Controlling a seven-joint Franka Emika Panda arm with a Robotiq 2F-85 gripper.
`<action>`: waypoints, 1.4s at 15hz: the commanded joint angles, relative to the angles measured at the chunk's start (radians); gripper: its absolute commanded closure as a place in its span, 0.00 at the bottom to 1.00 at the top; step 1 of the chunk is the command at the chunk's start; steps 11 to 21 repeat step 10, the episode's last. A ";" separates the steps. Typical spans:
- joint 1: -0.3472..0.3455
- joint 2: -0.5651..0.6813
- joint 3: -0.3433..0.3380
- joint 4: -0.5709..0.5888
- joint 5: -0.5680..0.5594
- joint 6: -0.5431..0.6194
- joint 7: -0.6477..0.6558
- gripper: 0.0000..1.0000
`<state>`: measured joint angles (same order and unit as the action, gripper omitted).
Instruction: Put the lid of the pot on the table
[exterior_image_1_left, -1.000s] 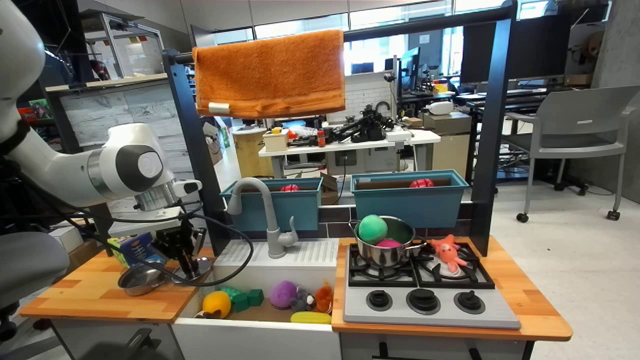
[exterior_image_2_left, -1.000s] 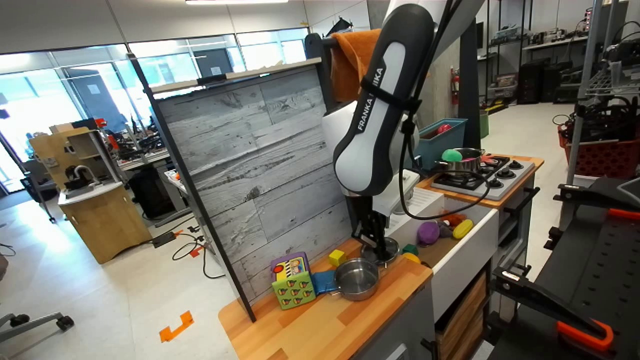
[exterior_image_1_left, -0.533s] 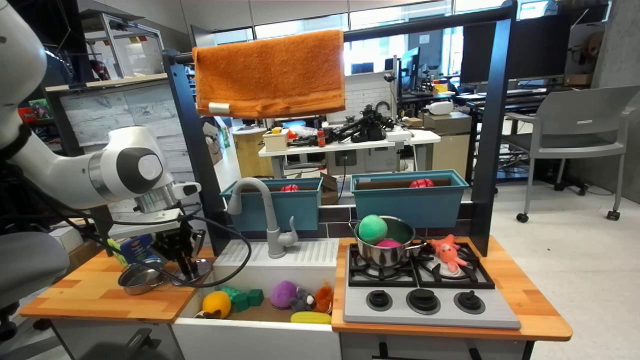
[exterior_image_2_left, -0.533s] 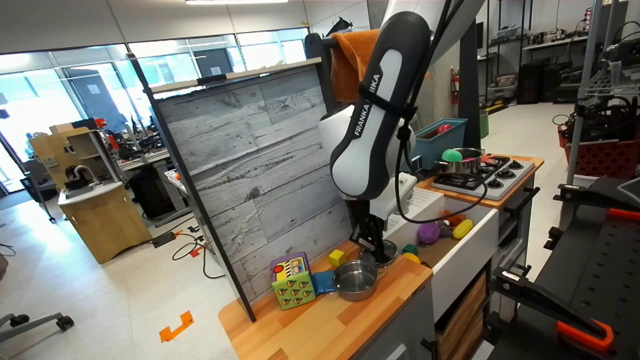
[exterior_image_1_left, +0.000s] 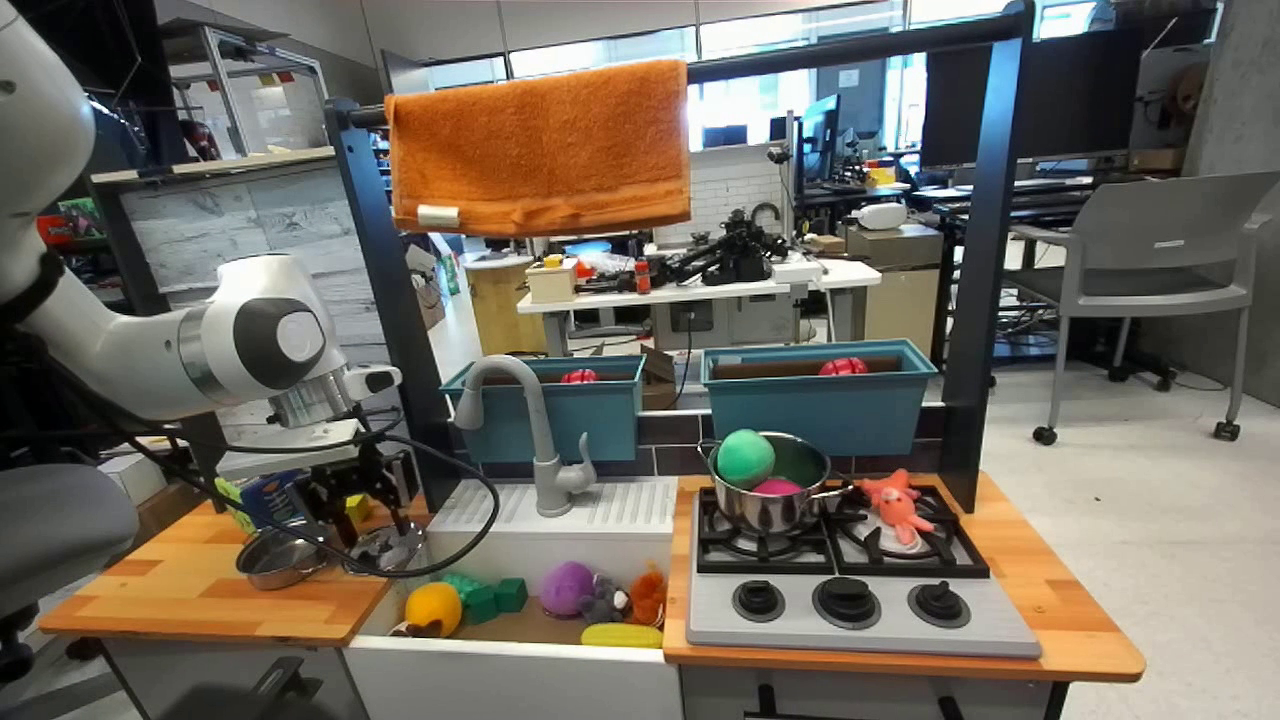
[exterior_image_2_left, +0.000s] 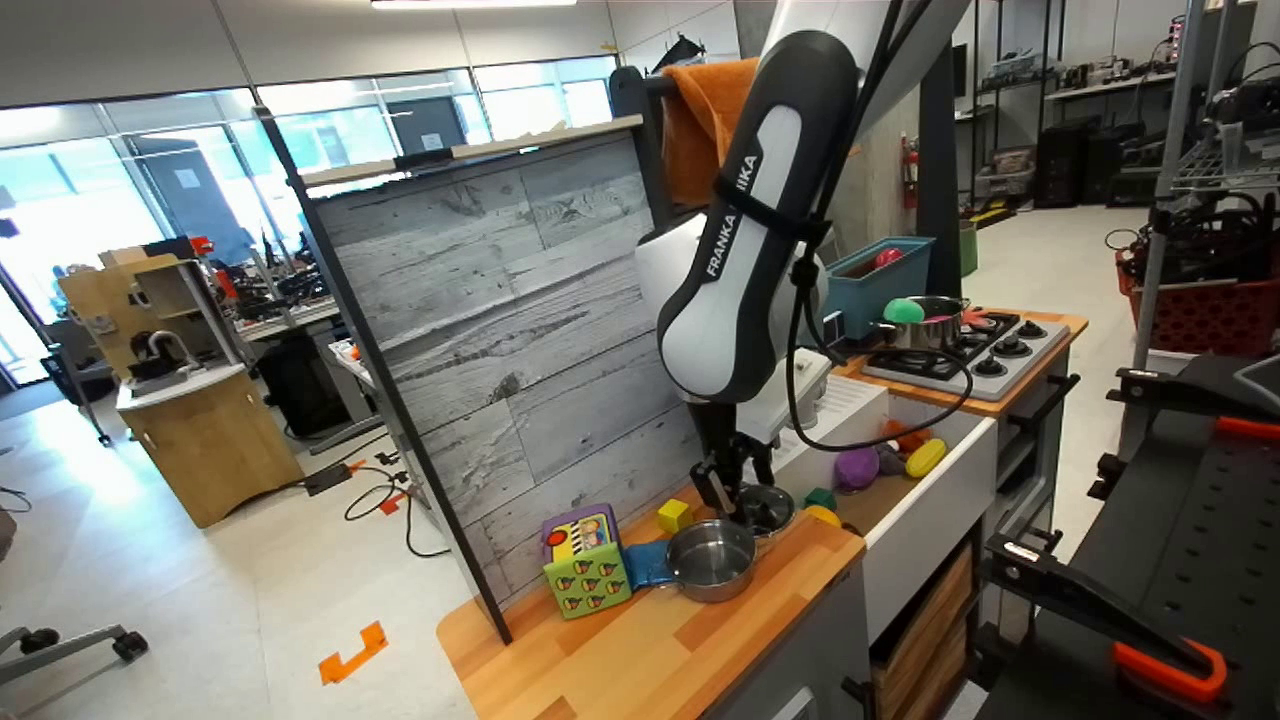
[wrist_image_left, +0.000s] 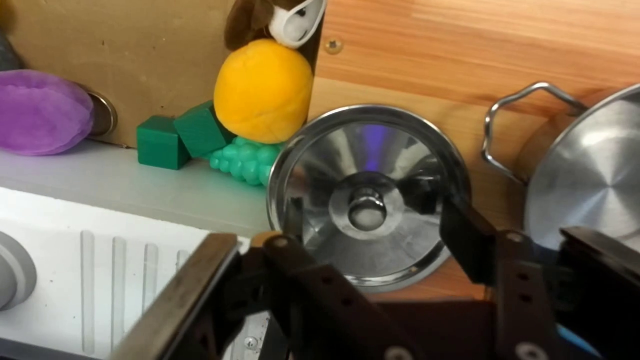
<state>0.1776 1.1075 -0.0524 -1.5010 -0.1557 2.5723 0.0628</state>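
One arm (exterior_image_2_left: 728, 250) — jaws downward, apart over lid (wrist_image_left: 367, 215)

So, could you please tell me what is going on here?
A robot arm is tasked with putting the lid of the pot on the table. Its gripper is open over the lid, holding nothing. The lid lies on the table, beside the uncovered pot and close to the sink, so the job looks all but done.
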 joint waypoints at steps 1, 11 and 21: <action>0.004 0.022 -0.008 0.050 -0.001 -0.037 0.006 0.00; 0.001 0.004 0.000 0.007 0.001 -0.003 0.005 0.00; 0.001 0.004 0.000 0.007 0.001 -0.003 0.005 0.00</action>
